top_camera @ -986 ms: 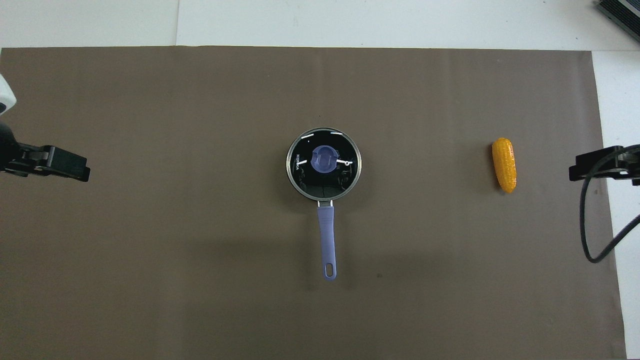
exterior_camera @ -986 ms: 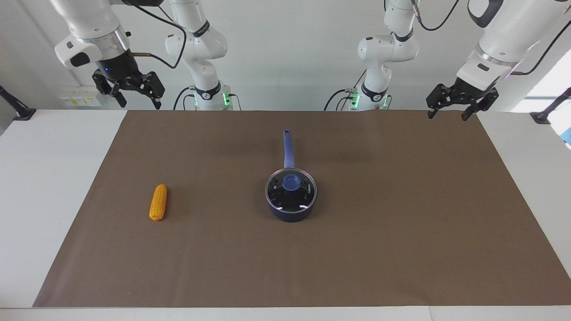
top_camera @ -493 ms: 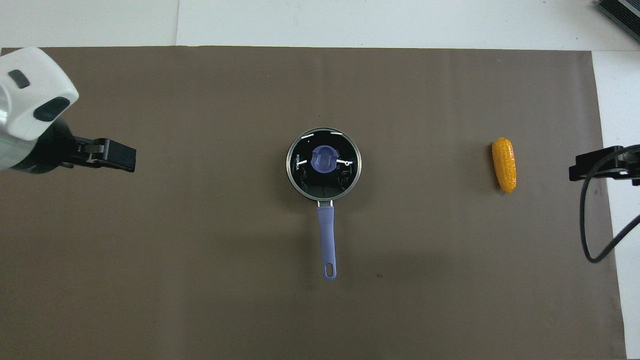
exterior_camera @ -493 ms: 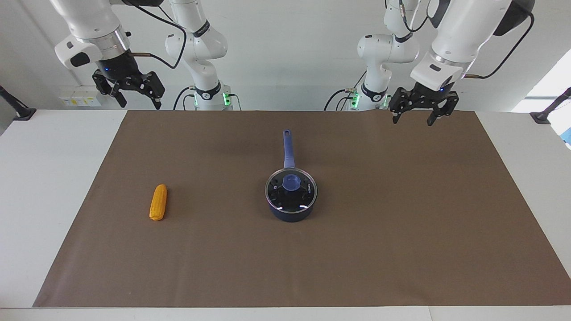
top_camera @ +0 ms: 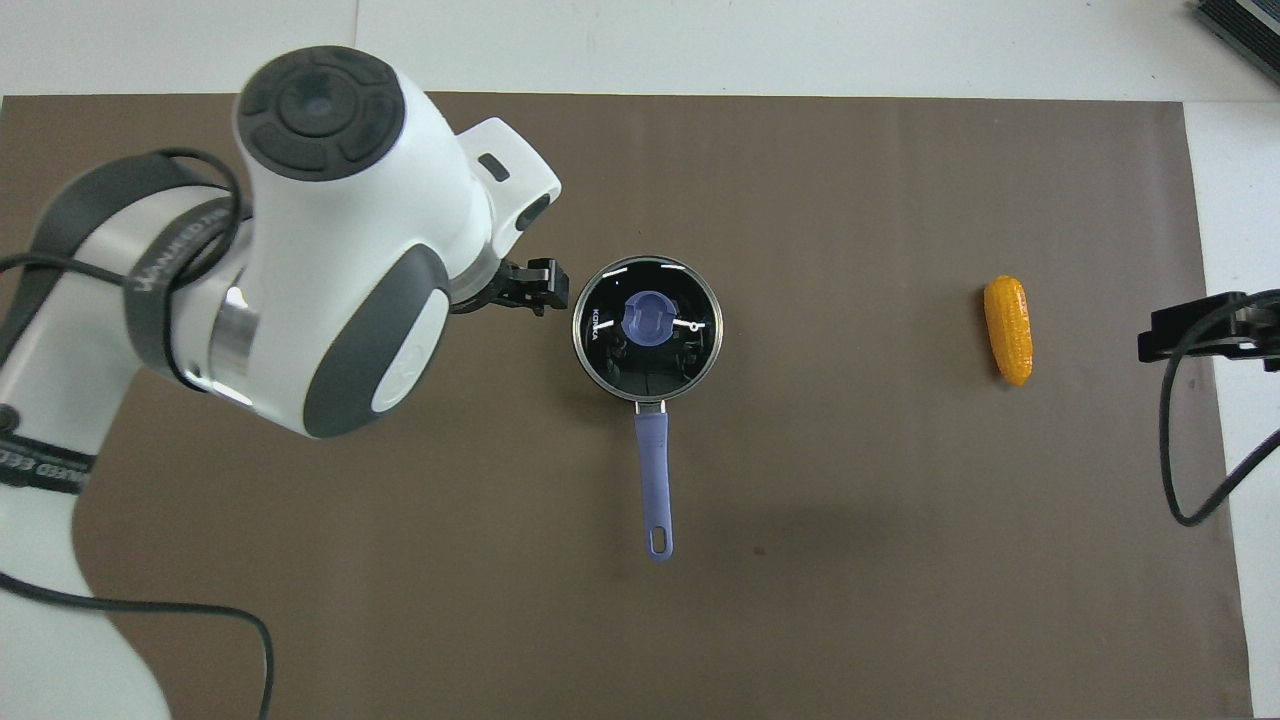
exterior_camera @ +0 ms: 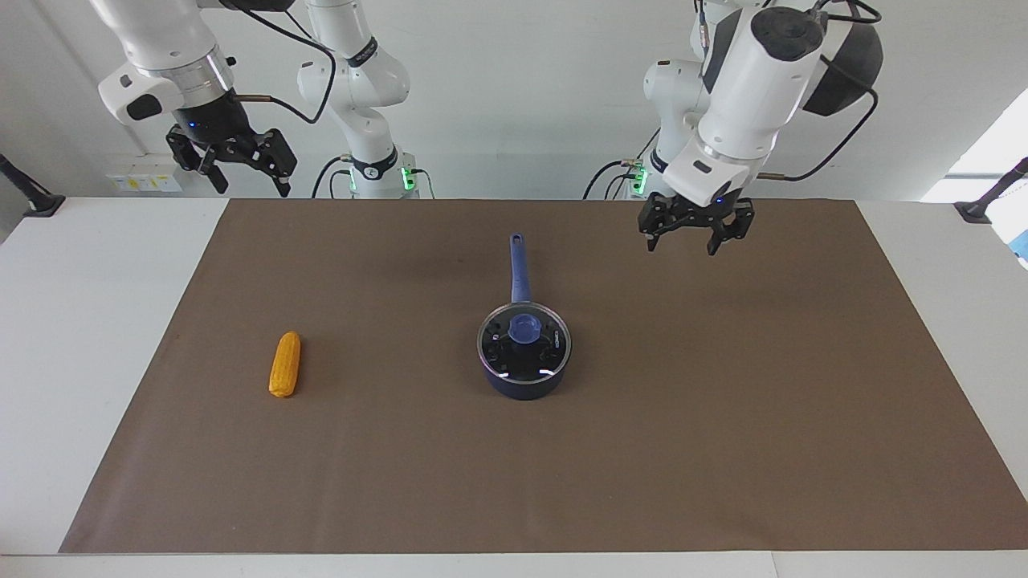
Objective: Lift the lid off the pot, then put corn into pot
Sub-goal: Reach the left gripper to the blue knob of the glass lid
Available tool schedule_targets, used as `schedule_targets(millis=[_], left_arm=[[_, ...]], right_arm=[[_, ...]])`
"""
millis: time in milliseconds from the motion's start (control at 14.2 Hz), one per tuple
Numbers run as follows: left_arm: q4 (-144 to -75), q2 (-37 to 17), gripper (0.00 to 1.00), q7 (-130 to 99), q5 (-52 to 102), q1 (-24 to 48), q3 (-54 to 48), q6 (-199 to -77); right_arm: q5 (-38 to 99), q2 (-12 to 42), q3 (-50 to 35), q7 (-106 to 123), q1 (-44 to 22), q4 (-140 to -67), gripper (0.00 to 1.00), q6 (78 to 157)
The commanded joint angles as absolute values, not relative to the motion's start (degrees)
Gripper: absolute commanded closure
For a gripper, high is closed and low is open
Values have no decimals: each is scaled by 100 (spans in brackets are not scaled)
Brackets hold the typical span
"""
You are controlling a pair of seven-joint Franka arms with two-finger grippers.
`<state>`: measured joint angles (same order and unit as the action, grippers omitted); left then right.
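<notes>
Brown mat (exterior_camera: 723, 417) covers the table. Left gripper (exterior_camera: 695, 234) hangs over the mat toward the left arm's end, clear of the pot (exterior_camera: 524, 377) — fingers spread, empty. Right gripper (exterior_camera: 233, 160) waits raised at the right arm's end, fingers spread, empty. Pot sits mid-mat, handle toward the robots, lid (exterior_camera: 524, 341) seated on it. Corn (exterior_camera: 284, 364) lies on the mat toward the right arm's end — well apart from the pot.

White tabletop (exterior_camera: 96, 337) under a brown mat (exterior_camera: 683, 449); on the mat, lidded pot (exterior_camera: 524, 384) mid-mat, corn (exterior_camera: 284, 365) toward right arm's end.
</notes>
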<state>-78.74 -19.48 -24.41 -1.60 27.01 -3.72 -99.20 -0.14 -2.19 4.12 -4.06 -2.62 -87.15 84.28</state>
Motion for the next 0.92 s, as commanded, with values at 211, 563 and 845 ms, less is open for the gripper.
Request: schedule_targets(millis=[211, 563, 845], left_arm=[[-7392, -2794, 0, -3497, -501, 3410, -246, -10668], [-6927, -3391, 0, -3586, -519, 3709, -211, -10819], [-6776, -3630, 0, -3823, -554, 3779, -228, -10828]], right_arm=[[26, -299, 378, -272, -202, -8780, 0, 8420], [26, -299, 387, -272, -202, -8780, 0, 8420], [26, -299, 387, -264, -202, -8780, 0, 8420]])
